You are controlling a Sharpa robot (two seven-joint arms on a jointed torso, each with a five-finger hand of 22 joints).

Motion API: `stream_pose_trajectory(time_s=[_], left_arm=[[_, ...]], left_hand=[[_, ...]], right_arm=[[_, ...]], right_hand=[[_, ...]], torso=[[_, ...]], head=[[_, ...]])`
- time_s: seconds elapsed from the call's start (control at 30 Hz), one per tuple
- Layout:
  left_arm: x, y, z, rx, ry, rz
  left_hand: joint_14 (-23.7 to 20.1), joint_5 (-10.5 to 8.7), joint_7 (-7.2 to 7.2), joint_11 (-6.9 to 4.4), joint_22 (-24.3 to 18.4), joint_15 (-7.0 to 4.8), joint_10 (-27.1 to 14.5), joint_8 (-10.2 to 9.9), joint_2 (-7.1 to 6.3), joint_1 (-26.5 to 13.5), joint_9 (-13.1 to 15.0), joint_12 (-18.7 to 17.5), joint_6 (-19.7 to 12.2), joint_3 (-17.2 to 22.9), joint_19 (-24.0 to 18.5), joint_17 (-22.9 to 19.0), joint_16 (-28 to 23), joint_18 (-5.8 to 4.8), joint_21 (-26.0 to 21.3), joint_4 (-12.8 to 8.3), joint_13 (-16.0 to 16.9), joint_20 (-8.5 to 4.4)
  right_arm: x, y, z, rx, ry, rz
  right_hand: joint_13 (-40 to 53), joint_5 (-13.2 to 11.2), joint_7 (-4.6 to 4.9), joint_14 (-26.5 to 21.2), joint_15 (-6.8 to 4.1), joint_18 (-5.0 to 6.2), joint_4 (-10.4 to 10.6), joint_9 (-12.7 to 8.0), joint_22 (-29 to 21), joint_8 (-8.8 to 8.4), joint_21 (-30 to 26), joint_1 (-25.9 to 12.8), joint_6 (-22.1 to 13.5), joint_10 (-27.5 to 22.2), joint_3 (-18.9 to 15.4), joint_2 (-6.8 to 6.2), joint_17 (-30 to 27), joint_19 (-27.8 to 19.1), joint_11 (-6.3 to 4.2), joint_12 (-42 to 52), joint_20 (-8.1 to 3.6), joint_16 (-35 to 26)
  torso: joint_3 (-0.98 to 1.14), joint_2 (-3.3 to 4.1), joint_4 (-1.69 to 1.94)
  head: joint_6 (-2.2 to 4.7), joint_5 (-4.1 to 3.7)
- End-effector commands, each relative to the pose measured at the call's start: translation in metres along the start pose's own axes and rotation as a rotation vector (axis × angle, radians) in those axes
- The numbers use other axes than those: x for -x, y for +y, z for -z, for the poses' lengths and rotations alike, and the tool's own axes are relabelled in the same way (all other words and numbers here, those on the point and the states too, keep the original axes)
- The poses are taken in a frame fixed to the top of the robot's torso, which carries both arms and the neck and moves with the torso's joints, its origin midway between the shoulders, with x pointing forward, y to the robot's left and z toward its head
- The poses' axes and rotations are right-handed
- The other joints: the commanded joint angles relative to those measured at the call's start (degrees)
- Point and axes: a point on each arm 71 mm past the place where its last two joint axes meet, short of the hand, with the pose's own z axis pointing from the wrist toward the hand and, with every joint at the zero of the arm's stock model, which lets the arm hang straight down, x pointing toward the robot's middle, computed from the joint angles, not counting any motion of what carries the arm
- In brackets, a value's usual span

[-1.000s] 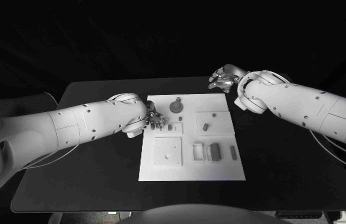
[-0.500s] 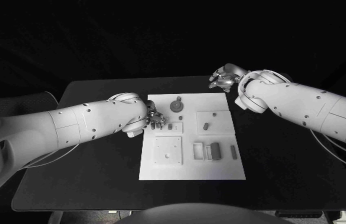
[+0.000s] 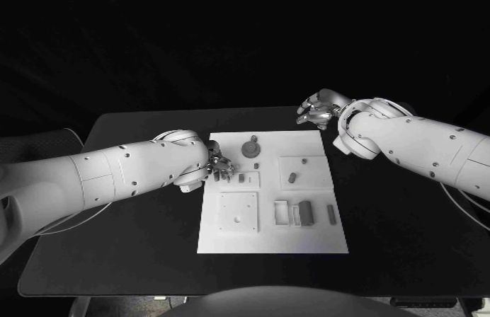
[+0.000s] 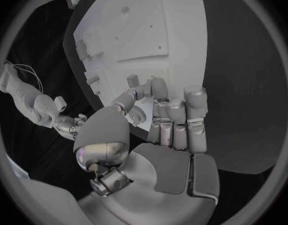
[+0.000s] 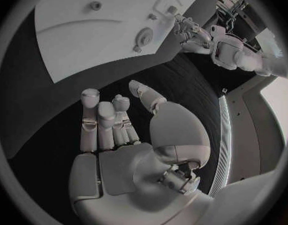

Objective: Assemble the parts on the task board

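While the left hand [image 3: 217, 168] reaches over the left edge of the white task board [image 3: 272, 232], its fingers [image 4: 175, 120] lie close together above a small grey part [image 4: 133, 81]; whether they pinch anything cannot be told. Beyond the board's far right corner, the right hand [image 3: 316, 112] hangs over the black tabletop [image 3: 133, 246], fingers [image 5: 97, 120] loosely apart and holding nothing. More grey parts [image 3: 304, 211] lie across the board.
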Motion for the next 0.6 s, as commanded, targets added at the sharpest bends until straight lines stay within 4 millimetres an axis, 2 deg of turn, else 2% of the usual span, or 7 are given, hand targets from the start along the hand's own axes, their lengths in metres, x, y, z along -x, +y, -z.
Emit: stream_pose_trajectory(time_s=[0.03,0.37,0.43,0.47,0.5,0.6], left_arm=[[-0.0001,-0.0022,-0.0002,-0.013,-0.006,-0.019],[-0.0010,-0.0041,-0.0004,-0.017,-0.011,-0.049],[-0.0014,-0.0042,-0.0004,-0.015,-0.008,-0.052],[-0.0016,-0.0042,-0.0004,-0.014,-0.007,-0.055],[-0.0018,-0.0043,-0.0004,-0.014,-0.006,-0.060],[-0.0025,-0.0043,-0.0004,-0.014,0.000,-0.061]], left_hand=[[2.1,-2.10,-0.27,-0.33,0.9,-2.49,-0.2,6.3,-0.78,0.0,-0.2,0.5,-0.1,-0.2,1.3,-0.1,0.4,3.60,0.0,0.7,-0.1,-1.74],[2.0,-3.09,-0.25,-0.32,0.9,-2.49,-0.5,6.7,-1.86,-0.2,-0.5,0.7,-0.4,-0.3,1.3,-0.2,0.4,3.60,-0.1,1.4,-0.3,-1.75],[2.0,-3.73,-0.23,-0.30,0.9,-2.47,-0.6,6.8,-2.28,-0.4,-0.7,0.8,-0.5,-0.3,1.2,-0.2,0.4,3.61,-0.1,1.8,-0.4,-1.75],[1.9,-5.44,-0.23,-0.30,0.9,-2.46,-0.7,7.0,-2.55,-0.5,-0.8,1.0,-0.6,-0.4,1.2,-0.2,0.4,3.63,-0.1,2.1,-0.5,-1.78],[1.9,-6.07,-0.22,-0.30,0.9,-2.47,-0.7,7.1,-2.68,-0.5,-0.9,1.0,-0.6,-0.4,1.2,-0.2,0.4,3.64,-0.2,2.3,-0.5,-1.78],[1.9,-6.35,-0.23,-0.30,0.9,-2.48,-0.8,7.2,-2.58,-0.4,-1.0,1.1,-0.7,-0.3,1.1,-0.2,0.4,3.66,-0.2,2.4,-0.6,-1.81]], right_arm=[[-0.0012,0.0009,0.0000,0.008,0.012,0.004],[-0.0011,0.0007,0.0002,0.008,0.012,0.004],[-0.0011,0.0007,0.0002,0.008,0.012,0.004],[-0.0011,0.0007,0.0002,0.008,0.012,0.004],[-0.0011,0.0008,0.0002,0.008,0.012,0.003],[-0.0011,0.0007,0.0002,0.008,0.012,0.004]], right_hand=[[-0.1,0.3,0.73,-0.2,0.10,3.51,0.1,-0.1,0.8,0.37,-0.3,-0.6,0.4,-0.5,0.3,0.13,-0.1,0.2,-0.04,0.3,-0.22,0.1],[-0.1,0.3,0.73,-0.2,0.10,3.51,0.1,-0.1,0.8,0.37,-0.3,-0.6,0.4,-0.5,0.3,0.14,-0.1,0.2,-0.04,0.3,-0.22,0.1],[-0.1,0.3,0.73,-0.2,0.11,3.51,0.1,-0.1,0.8,0.37,-0.3,-0.6,0.4,-0.5,0.3,0.14,-0.1,0.2,-0.04,0.3,-0.22,0.1],[-0.1,0.3,0.73,-0.2,0.11,3.51,0.1,-0.1,0.8,0.37,-0.3,-0.6,0.4,-0.5,0.3,0.14,-0.1,0.2,-0.04,0.3,-0.22,0.1],[-0.1,0.3,0.73,-0.2,0.11,3.51,0.1,-0.1,0.8,0.37,-0.3,-0.6,0.4,-0.5,0.3,0.14,-0.1,0.2,-0.04,0.3,-0.22,0.1],[-0.1,0.3,0.73,-0.2,0.11,3.51,0.1,-0.1,0.8,0.37,-0.3,-0.6,0.4,-0.5,0.4,0.15,-0.1,0.2,-0.04,0.3,-0.22,0.1]], torso=[[0.01,0.01,-0.04],[0.01,0.01,0.00],[0.00,0.00,-0.01],[-0.01,0.00,-0.01],[0.00,0.01,-0.01],[-0.01,0.00,0.00]], head=[[0.01,-0.03],[-0.14,-0.18],[-0.15,-0.17],[-0.16,-0.18],[-0.18,-0.19],[-0.27,-0.21]])
